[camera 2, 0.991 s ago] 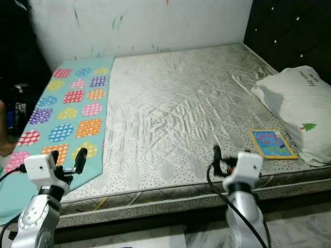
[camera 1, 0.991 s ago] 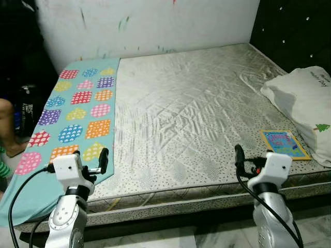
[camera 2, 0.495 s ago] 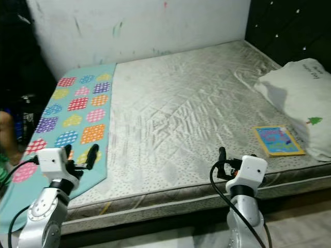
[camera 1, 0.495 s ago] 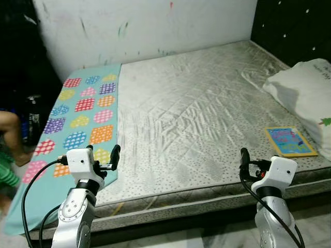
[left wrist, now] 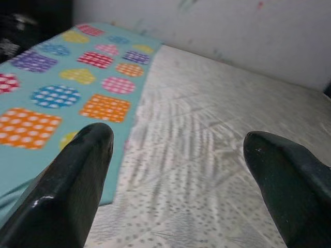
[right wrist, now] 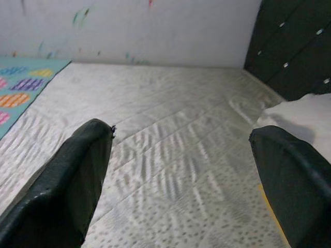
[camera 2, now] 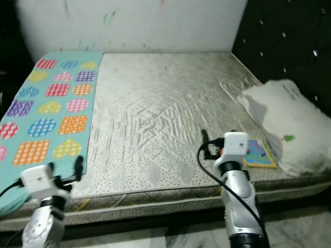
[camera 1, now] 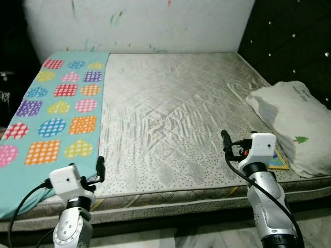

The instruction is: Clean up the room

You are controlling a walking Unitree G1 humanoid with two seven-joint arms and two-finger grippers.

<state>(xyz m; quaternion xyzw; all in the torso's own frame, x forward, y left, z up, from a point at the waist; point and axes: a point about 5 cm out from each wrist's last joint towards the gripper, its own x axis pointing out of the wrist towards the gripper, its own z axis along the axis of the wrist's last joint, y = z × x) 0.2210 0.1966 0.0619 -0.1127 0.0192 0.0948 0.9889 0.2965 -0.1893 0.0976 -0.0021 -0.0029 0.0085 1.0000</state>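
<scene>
robot stands at the foot edge of a bare grey quilted mattress (camera 1: 170, 124), both arms raised in front of it, nothing held.

left gripper (left wrist: 178, 170): over the near left corner, jaws wide apart, empty. just ahead of it lies a turquoise sheet with coloured dotted patches (camera 1: 49, 111), spread flat along the left strip of the mattress, its near end hanging over the edge.

right gripper (right wrist: 181, 175): over the near right edge, jaws wide apart, empty. just beside it on its right lies a small flat picture book with a yellow border (camera 2: 257, 153), touching or tucked slightly under the white pillow with a small green tree print (camera 1: 292, 129) that sits against the dark padded headboard (camera 1: 289, 46).

judgement: step in hand looks like the approach to a first pick; the book is the nearest loose item, so likely the target for the right arm.

how to do it well:
- turn the right wrist toward the book first; the fingers now point up the mattress, not at it.
- book lies flat on soft fabric: come in low at the free near edge, press slightly into the mattress, slide one finger under.
- avoid pinching the pillow corner along with it.
- the sheet needs a grasp at the hanging corner, not mid-panel.
</scene>
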